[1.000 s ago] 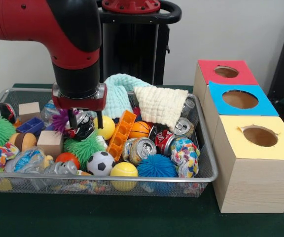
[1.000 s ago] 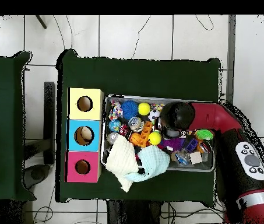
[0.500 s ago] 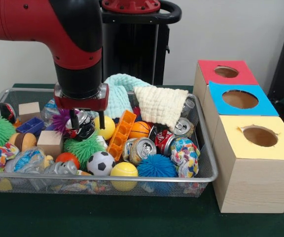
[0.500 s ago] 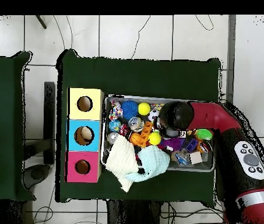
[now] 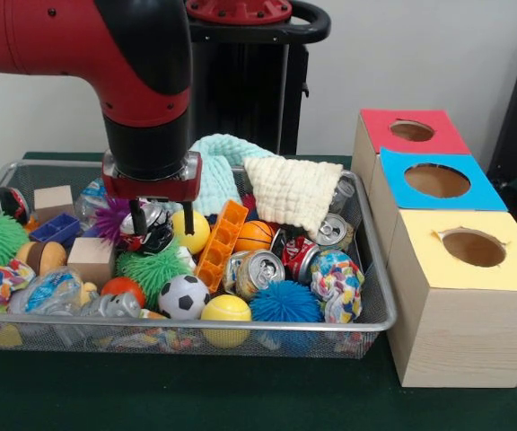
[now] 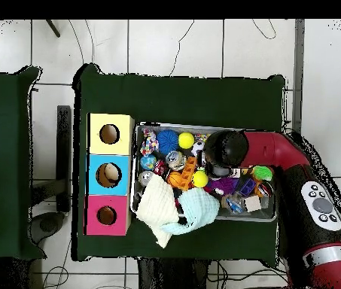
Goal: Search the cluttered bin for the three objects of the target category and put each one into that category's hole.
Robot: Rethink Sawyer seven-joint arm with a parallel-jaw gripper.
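Observation:
A wire bin (image 5: 380, 296) (image 6: 206, 219) holds mixed clutter. My gripper (image 5: 162, 224) hangs over its left-centre and is open, one finger over a crushed silver, red and black can (image 5: 152, 230), the other by a yellow ball. More cans lie to the right: a silver one (image 5: 258, 271), a red one (image 5: 300, 257) and one under the cloth's edge (image 5: 334, 230). Balls lie around: yellow (image 5: 195, 232), orange (image 5: 256, 235), soccer (image 5: 183, 295). Overhead, the arm's black head (image 6: 224, 147) hides the gripper.
Three wooden boxes with round holes stand beside the bin: yellow top (image 5: 474, 247) (image 6: 109, 134), blue top (image 5: 436, 180) (image 6: 108, 174), red top (image 5: 411, 131) (image 6: 106, 215). A cream cloth (image 5: 293, 191) and a mint cloth (image 5: 218, 171) drape over the bin's back. An orange tray (image 5: 221, 242) stands by the gripper.
The gripper has shifted a little to the right in the front view, staying open over the crushed can. Nothing in the bin has moved.

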